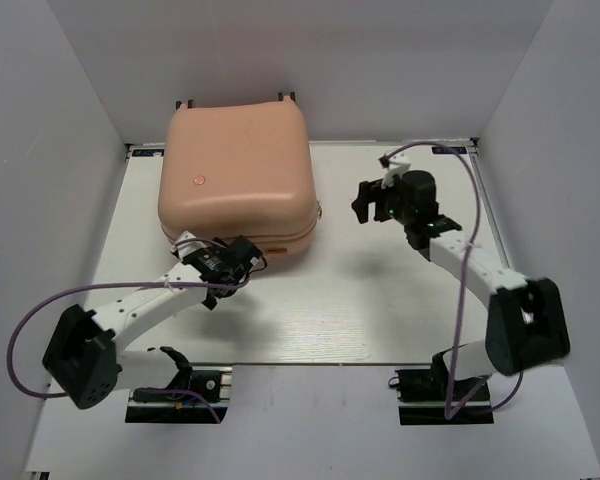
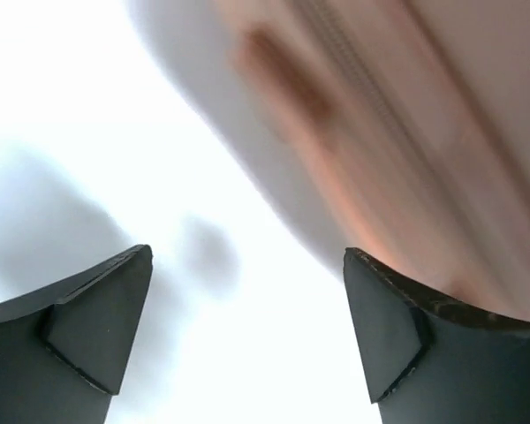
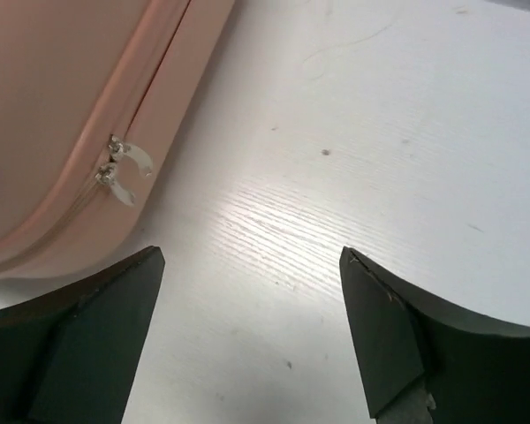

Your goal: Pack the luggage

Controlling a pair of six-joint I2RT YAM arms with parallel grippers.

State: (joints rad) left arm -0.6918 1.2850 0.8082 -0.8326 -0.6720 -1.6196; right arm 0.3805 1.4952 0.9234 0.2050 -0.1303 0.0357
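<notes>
The pink suitcase [image 1: 235,170] lies zipped shut on the table [image 1: 380,300], far left. Both the left hand [image 2: 247,256] and right hand [image 3: 252,252] gape empty beside its seam, the right one near the zipper pulls [image 3: 119,170], probably because closing is finished.

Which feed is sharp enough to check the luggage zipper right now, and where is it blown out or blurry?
Right wrist view: sharp, the zipper pulls on the luggage read clearly, with a mild sheen on the table. Left wrist view: luggage close and blurred, table overexposed to white. Top view: even light, soft shadows, zipper pulls too small to read.
</notes>
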